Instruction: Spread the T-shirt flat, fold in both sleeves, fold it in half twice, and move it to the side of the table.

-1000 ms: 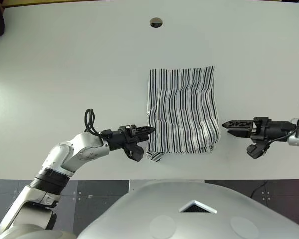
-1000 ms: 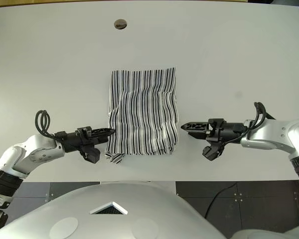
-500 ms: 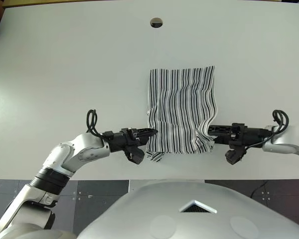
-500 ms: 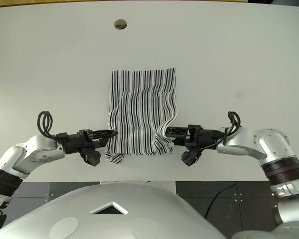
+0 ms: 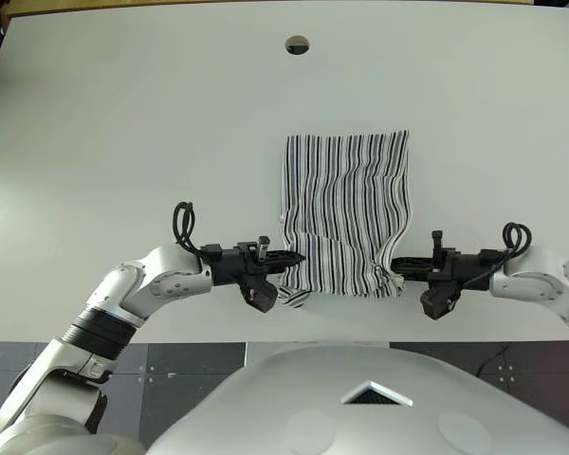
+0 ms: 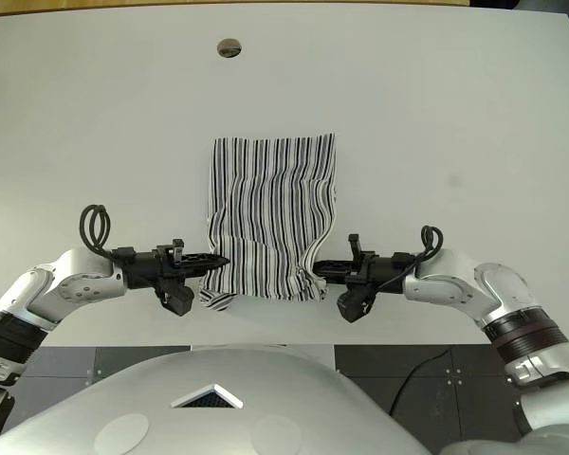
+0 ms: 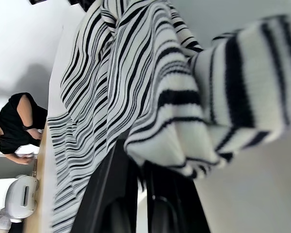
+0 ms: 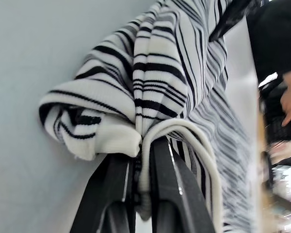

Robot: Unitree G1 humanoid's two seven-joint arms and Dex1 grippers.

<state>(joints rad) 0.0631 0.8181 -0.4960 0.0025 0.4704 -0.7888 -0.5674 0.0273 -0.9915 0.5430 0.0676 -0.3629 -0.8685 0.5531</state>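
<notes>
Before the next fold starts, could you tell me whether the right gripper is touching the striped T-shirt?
Touching: the right wrist view shows the right gripper shut on the striped T-shirt.

No writing, label, number or sign can be read: the T-shirt [image 5: 346, 204] bears stripes alone, the counter [image 5: 123, 123] is plain, and the left claw [image 5: 297, 258] and right claw [image 5: 396, 264] carry no legible marking.

There is one black-and-white striped T-shirt [image 5: 346, 204], on one white surface [image 5: 123, 123]. The surface has one round hole [image 5: 297, 44]. There are two grippers, one left gripper [image 5: 289, 258] and one right gripper [image 5: 398, 265]. Each has two fingers [image 7: 111, 194], four altogether.
</notes>
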